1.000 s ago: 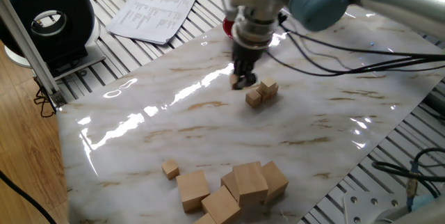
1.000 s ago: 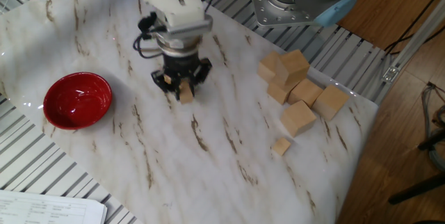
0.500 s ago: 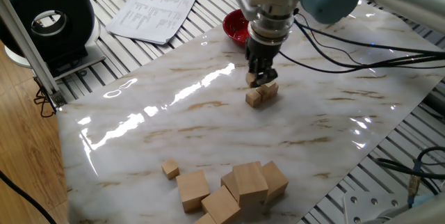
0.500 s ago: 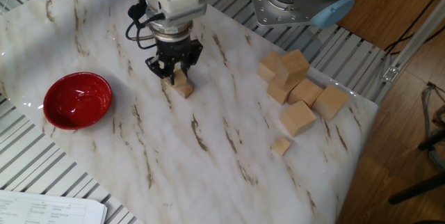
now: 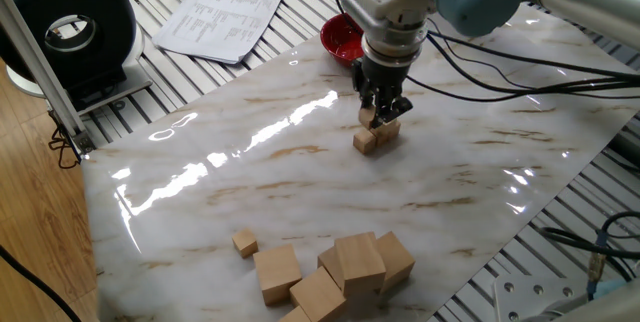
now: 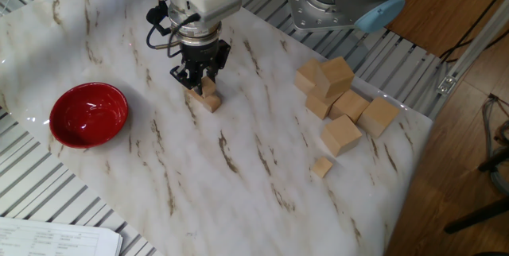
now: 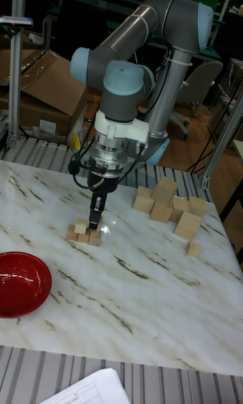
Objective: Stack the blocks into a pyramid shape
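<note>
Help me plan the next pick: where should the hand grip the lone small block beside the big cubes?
Grip the lone small block by two opposite side faces, coming straight down. It lies flat on the marble, apparently clear of the big cubes, top unobstructed.

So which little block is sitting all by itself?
The small block near the big cubes; the other little ones huddle under the claw.
</note>
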Robot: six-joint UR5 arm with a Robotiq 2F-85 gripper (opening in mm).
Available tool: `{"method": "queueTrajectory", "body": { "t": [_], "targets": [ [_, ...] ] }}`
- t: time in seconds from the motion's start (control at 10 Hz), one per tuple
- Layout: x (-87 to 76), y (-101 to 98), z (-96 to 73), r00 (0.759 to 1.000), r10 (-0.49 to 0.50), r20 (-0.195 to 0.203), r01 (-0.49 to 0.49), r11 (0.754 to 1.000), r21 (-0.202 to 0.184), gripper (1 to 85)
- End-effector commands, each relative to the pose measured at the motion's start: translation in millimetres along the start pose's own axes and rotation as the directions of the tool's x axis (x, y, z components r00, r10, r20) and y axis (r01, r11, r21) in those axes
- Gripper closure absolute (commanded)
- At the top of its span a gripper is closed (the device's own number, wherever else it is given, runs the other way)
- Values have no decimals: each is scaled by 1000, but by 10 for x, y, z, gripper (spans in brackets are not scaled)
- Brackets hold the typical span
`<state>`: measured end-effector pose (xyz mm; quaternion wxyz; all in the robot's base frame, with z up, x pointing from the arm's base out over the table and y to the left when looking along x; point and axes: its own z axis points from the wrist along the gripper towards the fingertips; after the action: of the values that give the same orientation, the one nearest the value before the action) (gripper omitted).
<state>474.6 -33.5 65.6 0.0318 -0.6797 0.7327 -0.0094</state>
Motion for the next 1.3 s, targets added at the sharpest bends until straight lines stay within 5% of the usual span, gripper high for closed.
{"method": "queueTrajectory", "body": {
  "t": [0.0, 0.4, 0.9, 1.2],
  "targets": [
    [-32, -20, 1, 989, -148, 24, 148, 989, 14, 847],
    [26, -107, 3, 981, -194, -2, 194, 980, 43, 847],
    [-57, -55, 27, 988, -149, 49, 148, 989, 26, 847],
    [-38, -51, 33, 988, -148, 46, 147, 989, 25, 847]
  ]
}}
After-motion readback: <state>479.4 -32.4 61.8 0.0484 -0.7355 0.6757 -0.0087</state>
